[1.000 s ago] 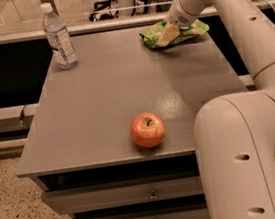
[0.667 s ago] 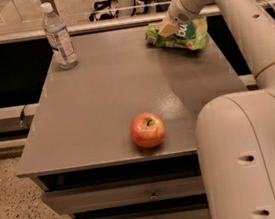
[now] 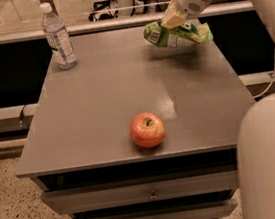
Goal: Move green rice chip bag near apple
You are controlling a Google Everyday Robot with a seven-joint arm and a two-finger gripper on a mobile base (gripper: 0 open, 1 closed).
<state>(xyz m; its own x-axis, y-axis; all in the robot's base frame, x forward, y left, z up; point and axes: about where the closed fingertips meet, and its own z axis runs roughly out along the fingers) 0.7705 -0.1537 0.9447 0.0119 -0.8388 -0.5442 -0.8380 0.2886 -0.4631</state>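
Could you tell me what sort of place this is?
Probably an office or lab: a gray drawer cabinet, rolling chairs behind, speckled floor. The tool holds the green rice chip bag above the cabinet's far right.

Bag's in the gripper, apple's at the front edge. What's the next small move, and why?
Probably carry the green rice chip bag toward the apple at this height. The gripper holds it above the far right part of the table, shadow beneath, while the apple sits near the front edge, well apart. Lowering here would leave them far apart.
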